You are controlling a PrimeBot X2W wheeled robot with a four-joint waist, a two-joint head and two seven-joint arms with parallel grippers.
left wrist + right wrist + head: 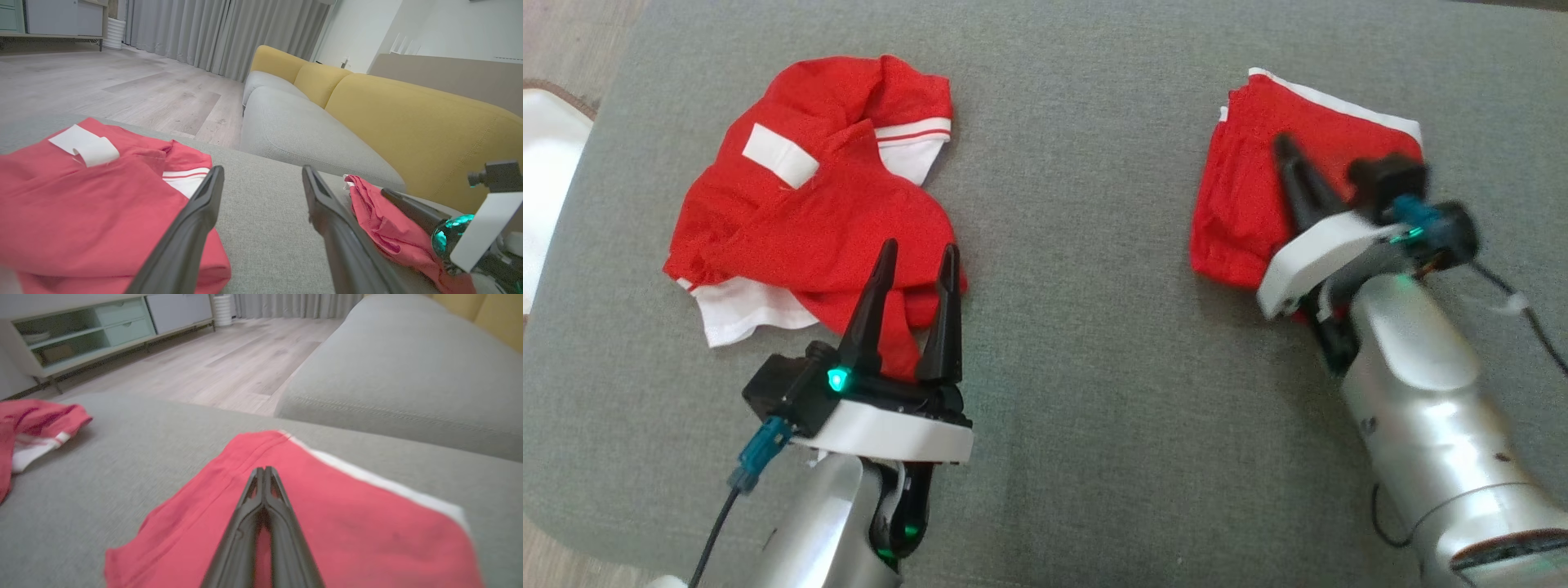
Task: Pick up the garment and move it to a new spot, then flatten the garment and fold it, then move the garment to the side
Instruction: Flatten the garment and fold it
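Head view: grey cushion (pixel 1094 384), wood floor (pixel 564 33)

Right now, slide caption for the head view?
Left jaws open at edge of crumpled red garment; right jaws shut over folded red garment, both on grey cushion.

Rounded silver left forearm (pixel 800 531) and right forearm (pixel 1429 408), each with a white wrist plate (pixel 890 433). Long tapered black fingers (pixel 870 310) form the left gripper (pixel 920 245) and right gripper (pixel 1284 143). Green light (pixel 837 378), teal plug (pixel 760 449), black cable (pixel 711 539).
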